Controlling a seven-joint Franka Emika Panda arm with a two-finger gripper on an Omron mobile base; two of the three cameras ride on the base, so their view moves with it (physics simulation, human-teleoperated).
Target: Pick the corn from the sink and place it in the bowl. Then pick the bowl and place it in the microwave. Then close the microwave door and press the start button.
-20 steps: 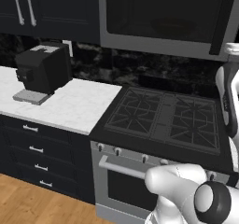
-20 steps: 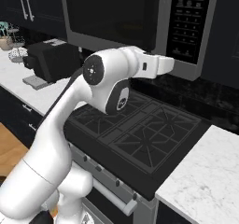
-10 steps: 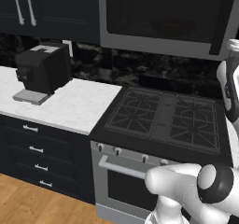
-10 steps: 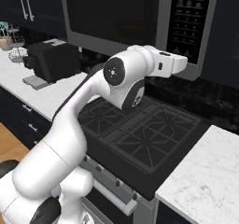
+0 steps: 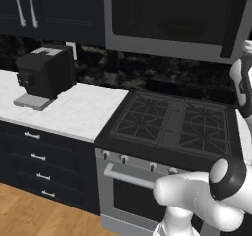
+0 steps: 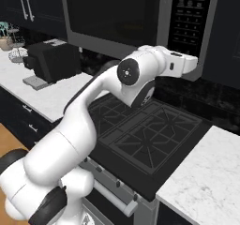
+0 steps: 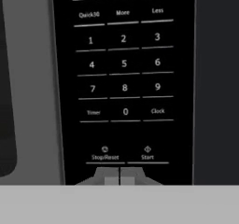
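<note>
A black coffee machine (image 5: pixel 45 75) stands on the counter's left end, the gas stove (image 6: pixel 145 139) beside it. Above, the microwave door (image 6: pixel 112 15) looks closed, so only the start press seems left. The gripper (image 7: pixel 120 178), jaws clenched on nothing, hovers at the keypad's bottom edge, between Stop/Reset and the Start button (image 7: pixel 147 153)

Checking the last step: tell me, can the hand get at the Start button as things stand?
Probably yes. The shut hand faces the keypad just below the Start button, slightly left of it, with nothing between them; the microwave door looks closed.
</note>
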